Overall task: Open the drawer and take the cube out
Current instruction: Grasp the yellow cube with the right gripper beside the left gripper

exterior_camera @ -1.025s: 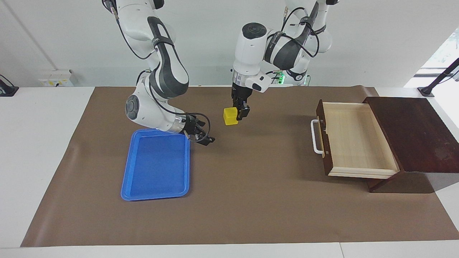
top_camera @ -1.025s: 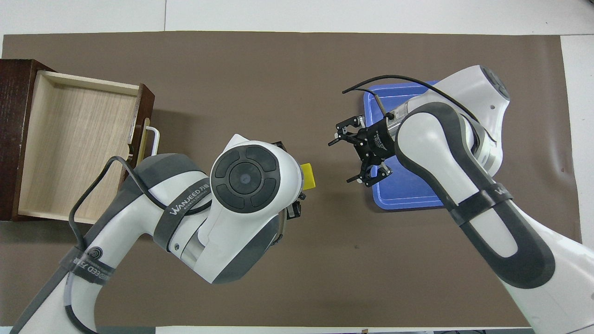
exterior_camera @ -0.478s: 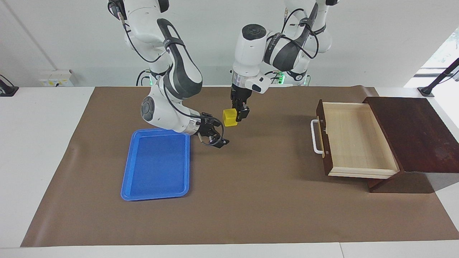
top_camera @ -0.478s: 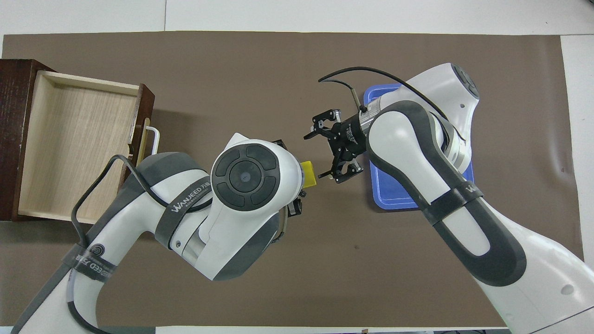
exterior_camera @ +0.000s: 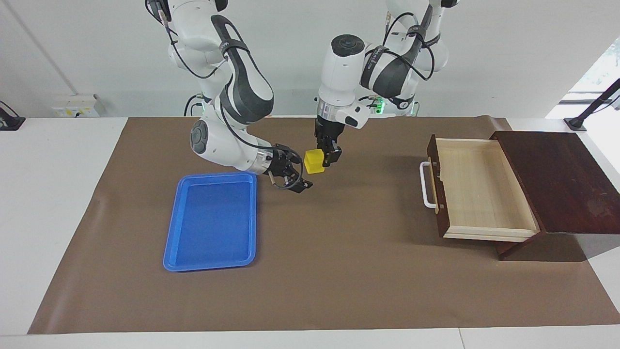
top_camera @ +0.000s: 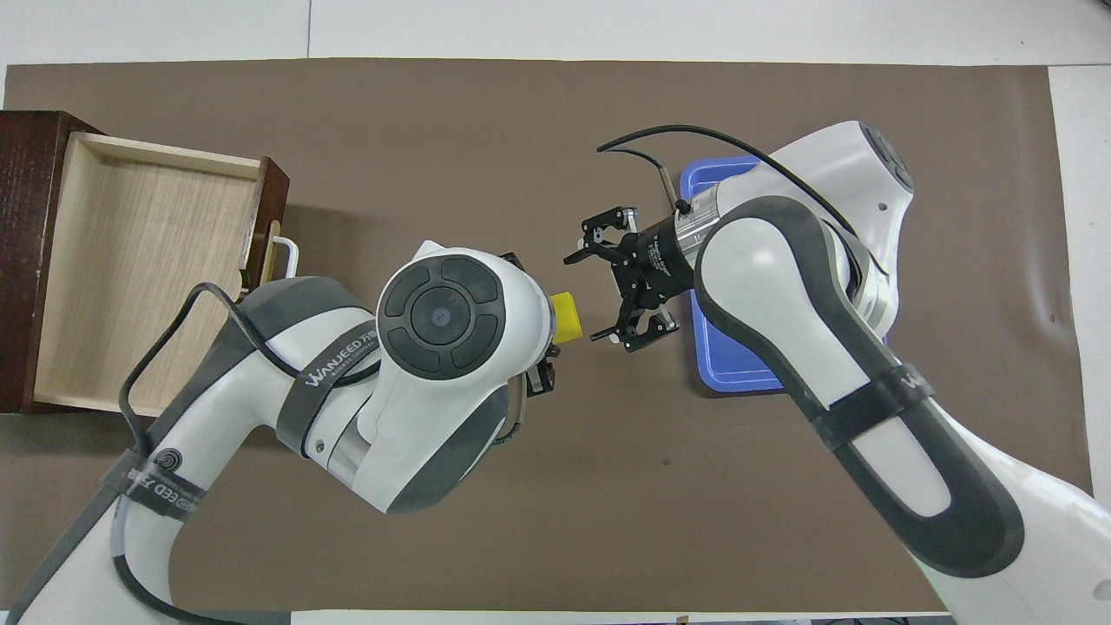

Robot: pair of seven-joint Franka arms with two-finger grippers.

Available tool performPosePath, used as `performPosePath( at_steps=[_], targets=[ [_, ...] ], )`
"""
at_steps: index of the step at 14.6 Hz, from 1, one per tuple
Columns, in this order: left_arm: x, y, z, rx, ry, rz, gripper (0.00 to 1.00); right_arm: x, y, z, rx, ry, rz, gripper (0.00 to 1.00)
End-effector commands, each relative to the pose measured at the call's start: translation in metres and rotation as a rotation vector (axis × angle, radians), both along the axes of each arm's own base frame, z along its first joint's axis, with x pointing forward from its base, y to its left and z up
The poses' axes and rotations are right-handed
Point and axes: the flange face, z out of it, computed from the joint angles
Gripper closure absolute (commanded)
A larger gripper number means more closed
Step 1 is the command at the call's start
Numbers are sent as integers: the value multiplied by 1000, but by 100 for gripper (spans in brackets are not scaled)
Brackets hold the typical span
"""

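Note:
The drawer (exterior_camera: 484, 189) stands pulled open at the left arm's end of the table, and its pale interior (top_camera: 139, 260) holds nothing. My left gripper (exterior_camera: 323, 157) points down, shut on the yellow cube (exterior_camera: 314, 161), and holds it a little above the brown mat. In the overhead view the cube (top_camera: 568, 315) sticks out from under the left arm's wrist. My right gripper (exterior_camera: 296, 169) is open and lies sideways right beside the cube, fingers spread toward it (top_camera: 590, 295). I cannot tell whether it touches the cube.
A blue tray (exterior_camera: 210, 223) lies on the mat toward the right arm's end, partly under the right arm (top_camera: 729, 356). The drawer's white handle (exterior_camera: 426, 185) faces the middle of the table. The dark wooden box top (exterior_camera: 557, 179) slopes over the drawer's back.
My right gripper has swung from the blue tray's corner to right beside the cube, fingers open. My left gripper has shifted slightly with the cube still in it.

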Motion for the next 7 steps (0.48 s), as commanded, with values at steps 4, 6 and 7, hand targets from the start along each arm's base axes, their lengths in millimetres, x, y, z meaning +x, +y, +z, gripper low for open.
performPosePath(
  at_steps=[4,6,7],
  targets=[
    [4,0,-1,-3,-7,15,100,-49,-10,0,79,-32,11,0],
    [4,0,-1,-3,-7,15,100,-55,-9,-8,67,-60,-7,0],
    [4,0,-1,-3,-7,15,100,-57,-6,-9,67,-62,1,0]
  ],
)
